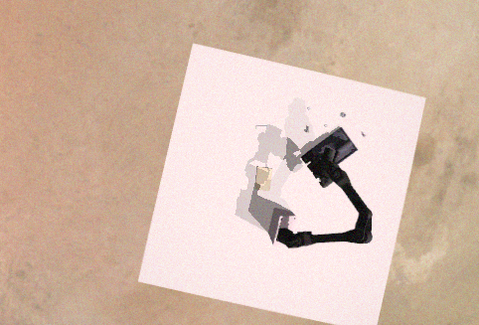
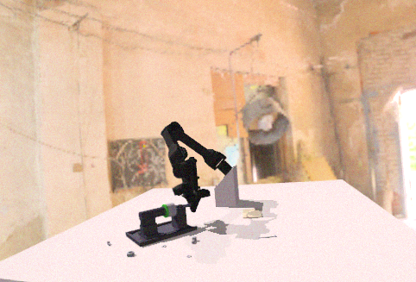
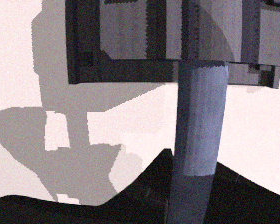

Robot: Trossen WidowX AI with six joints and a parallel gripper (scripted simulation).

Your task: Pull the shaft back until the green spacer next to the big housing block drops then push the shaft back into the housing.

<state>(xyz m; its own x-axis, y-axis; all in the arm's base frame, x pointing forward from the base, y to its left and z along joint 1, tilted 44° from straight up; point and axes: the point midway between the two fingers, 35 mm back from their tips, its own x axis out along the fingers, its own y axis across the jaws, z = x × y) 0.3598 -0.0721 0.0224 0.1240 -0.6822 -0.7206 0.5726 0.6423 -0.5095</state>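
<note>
The dark housing block [image 2: 148, 221] stands on the left end of the base plate [image 1: 349, 149], and a smaller support [image 2: 179, 218] stands on the right end. The green spacer [image 2: 167, 210] is still up on the shaft line beside the housing, with a pale grey spacer [image 2: 172, 209] against it toward the support. The blue-grey shaft [image 3: 200, 120] sticks out of the support toward the arm. My gripper [image 2: 193, 208] [image 3: 179, 156] is shut on the shaft's outer end, just outside the support. How deep the shaft sits in the housing is hidden.
Small dark parts lie on the table near the fixture, among them a round one [image 1: 343, 114] [image 2: 130, 253] and another [image 1: 306, 128] [image 2: 194, 240]. A grey arm mount [image 2: 227, 191] and a beige flat piece [image 1: 264, 179] [image 2: 253, 214] are on the arm's side.
</note>
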